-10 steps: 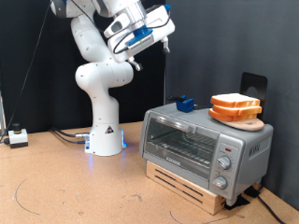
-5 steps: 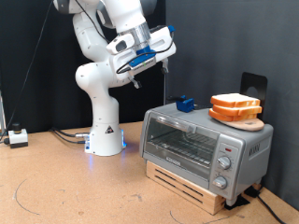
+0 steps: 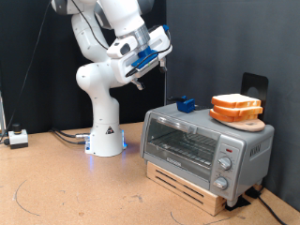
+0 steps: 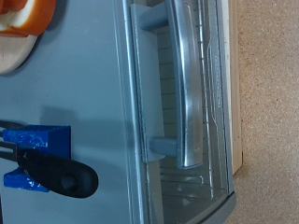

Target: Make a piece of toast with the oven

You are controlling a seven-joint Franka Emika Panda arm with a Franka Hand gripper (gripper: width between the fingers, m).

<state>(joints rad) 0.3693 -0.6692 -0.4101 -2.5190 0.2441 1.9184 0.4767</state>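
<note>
light: even, bright indoor | backdrop: dark | shadows: soft | wrist view: slightly blurred, mild glare

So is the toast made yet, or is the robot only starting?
Only starting. The oven door looks shut, and the slices of bread sit on the wooden board on top. The gripper hangs in the air above the oven, holding nothing. Nothing looks done; the bread isn't inside yet.

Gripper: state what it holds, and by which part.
Nothing is held. The gripper hangs in the air above the oven, whose door is shut; the bread lies on top, untouched.
</note>
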